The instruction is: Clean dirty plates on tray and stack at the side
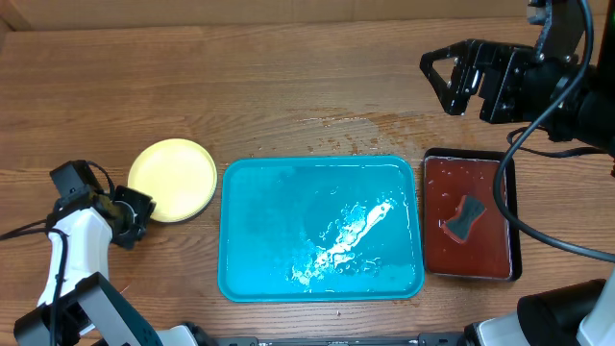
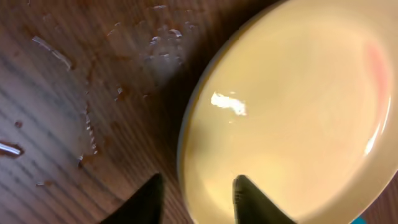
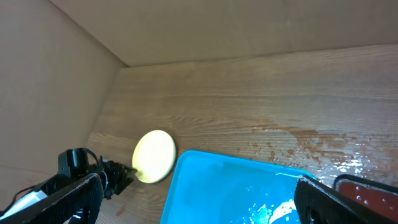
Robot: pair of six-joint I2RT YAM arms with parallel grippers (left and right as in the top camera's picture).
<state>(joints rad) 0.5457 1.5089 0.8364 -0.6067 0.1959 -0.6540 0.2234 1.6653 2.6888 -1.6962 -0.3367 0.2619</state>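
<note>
While water beads on the wooden table (image 1: 288, 86) in the overhead view, the yellow plate (image 1: 173, 180) sits on bare wood at nine o'clock of the wet blue tray (image 1: 259, 192). A red tray (image 1: 480, 245) lies at three o'clock. The right claw (image 1: 434, 77) hangs spread wide at one o'clock. In the left wrist view, the left claw (image 2: 199, 202) is parted, a finger on each side of the plate's rim. The right wrist view adds a plain brown wall (image 3: 62, 74).

Overhead, you look straight down on the whole counter (image 1: 288, 86); your left wrist camera hangs close over the yellow plate (image 2: 292, 112) — your right views plate and tray (image 3: 217, 186) from afar.
</note>
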